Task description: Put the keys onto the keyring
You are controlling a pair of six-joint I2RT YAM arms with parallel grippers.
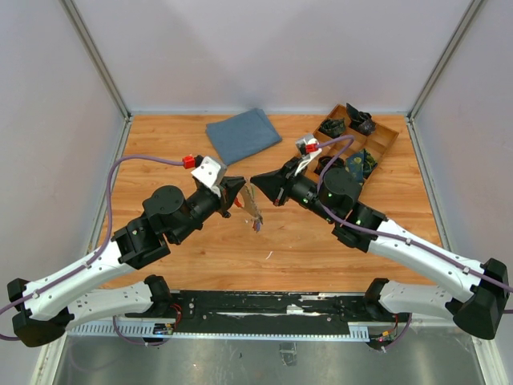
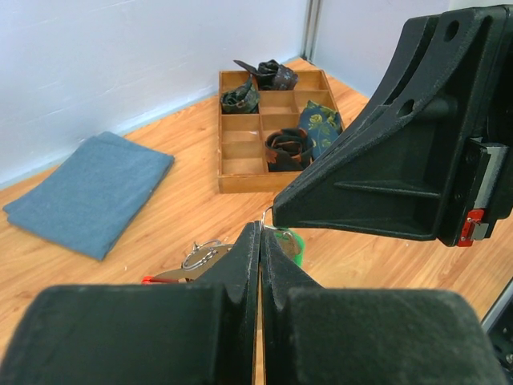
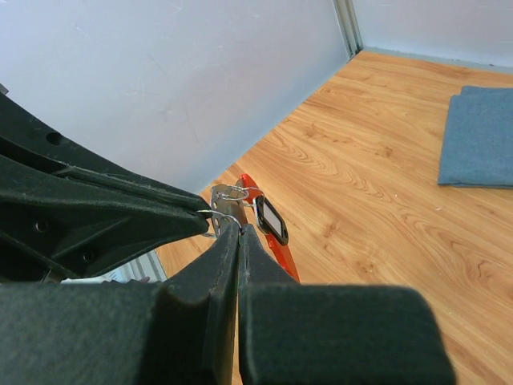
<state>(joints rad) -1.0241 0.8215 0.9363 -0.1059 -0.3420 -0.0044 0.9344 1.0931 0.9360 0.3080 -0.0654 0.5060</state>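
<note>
My two grippers meet tip to tip above the middle of the table. The left gripper [image 1: 240, 191] is shut, its tips [image 2: 260, 228] pinching a thin silver wire ring [image 2: 269, 216]. The right gripper [image 1: 256, 181] is shut too [image 3: 239, 227], with thin silver wire [image 2: 295, 242] at its tips. The keys [image 1: 254, 210] hang in a bunch below both tips; a flat brown piece and thin wire loops show in the left wrist view [image 2: 196, 261]. The red keyring [image 3: 282, 253] curves down beside the right fingers, next to a white-and-black tag [image 3: 271, 218].
A folded blue cloth [image 1: 243, 135] lies at the back centre. A wooden compartment tray [image 1: 386, 138] with dark bundled items stands at the back right. White walls close in the table on three sides.
</note>
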